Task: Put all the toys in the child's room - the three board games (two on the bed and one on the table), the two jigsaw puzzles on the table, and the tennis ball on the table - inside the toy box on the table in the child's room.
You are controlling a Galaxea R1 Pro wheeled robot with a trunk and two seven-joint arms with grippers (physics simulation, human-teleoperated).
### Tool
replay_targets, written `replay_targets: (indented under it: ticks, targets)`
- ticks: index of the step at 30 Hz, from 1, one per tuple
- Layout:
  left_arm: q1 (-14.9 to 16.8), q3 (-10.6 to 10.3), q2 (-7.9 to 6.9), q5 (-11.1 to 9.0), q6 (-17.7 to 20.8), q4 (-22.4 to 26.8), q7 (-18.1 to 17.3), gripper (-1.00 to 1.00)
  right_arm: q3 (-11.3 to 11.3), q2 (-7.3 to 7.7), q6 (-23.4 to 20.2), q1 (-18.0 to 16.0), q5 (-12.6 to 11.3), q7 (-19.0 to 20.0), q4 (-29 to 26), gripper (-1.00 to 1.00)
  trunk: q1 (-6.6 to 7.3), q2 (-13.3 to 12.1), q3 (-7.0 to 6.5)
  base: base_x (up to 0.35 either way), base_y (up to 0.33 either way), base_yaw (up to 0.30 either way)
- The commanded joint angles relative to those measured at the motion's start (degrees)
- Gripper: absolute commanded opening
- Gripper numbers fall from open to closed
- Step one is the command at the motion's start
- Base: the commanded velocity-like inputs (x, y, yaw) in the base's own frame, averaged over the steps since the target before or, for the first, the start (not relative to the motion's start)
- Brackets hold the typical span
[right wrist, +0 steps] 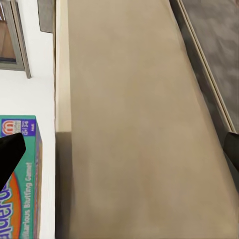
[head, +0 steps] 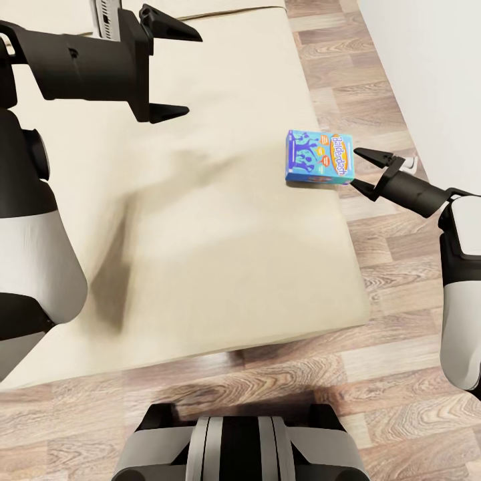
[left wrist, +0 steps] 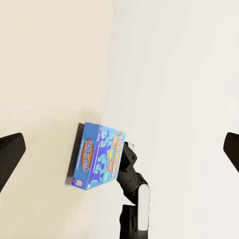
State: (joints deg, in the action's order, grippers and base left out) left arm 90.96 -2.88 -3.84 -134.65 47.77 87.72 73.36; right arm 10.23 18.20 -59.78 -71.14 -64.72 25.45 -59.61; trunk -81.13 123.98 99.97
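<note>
Head view: beige bed (head: pixel 200 220), wood floor (head: pixel 401 374)

The bed (head: pixel 200 254) is wide and low, with a plain beige mattress that has rounded corners and a smooth, bare top marked only by soft dark shadows. It stands on a wood-plank floor (head: pixel 374 374) that runs along its foot and its right side. One thing lies directly on the mattress: a blue game box (head: pixel 319 157) printed "Balderdash", resting close to the right edge of the bed, about halfway along that side. The same box (left wrist: pixel 98 155) shows at the mattress edge in the left wrist view.
</note>
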Motion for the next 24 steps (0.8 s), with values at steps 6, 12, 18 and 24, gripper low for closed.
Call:
replay_targets:
  ticks: [6, 12, 18, 24]
  targets:
    - [0.0, 0.0, -0.02, -0.4, 0.4, 0.0, 0.5, 1.00, 0.1, -0.01, -0.2, 0.0, 0.6, 0.6, 0.0, 1.00, 0.00, 0.0, 0.02, 0.000, 0.000, 0.000]
    - [0.0, 0.0, -0.02, -0.4, 0.4, 0.0, 0.5, 1.00, 0.1, -0.01, -0.2, 0.0, 0.6, 0.6, 0.0, 1.00, 0.00, 0.0, 0.02, 0.000, 0.000, 0.000]
    - [0.0, 0.0, -0.02, -0.4, 0.4, 0.0, 0.5, 1.00, 0.1, -0.01, -0.2, 0.0, 0.6, 0.6, -0.4, 1.00, 0.00, 0.0, 0.02, 0.000, 0.000, 0.000]
    - [0.0, 0.0, -0.02, -0.4, 0.4, 0.0, 0.5, 1.00, 0.2, 0.03, -0.2, 0.0, 0.6, 0.6, -1.1, 1.00, 0.00, 0.0, 0.02, 0.000, 0.000, 0.000]
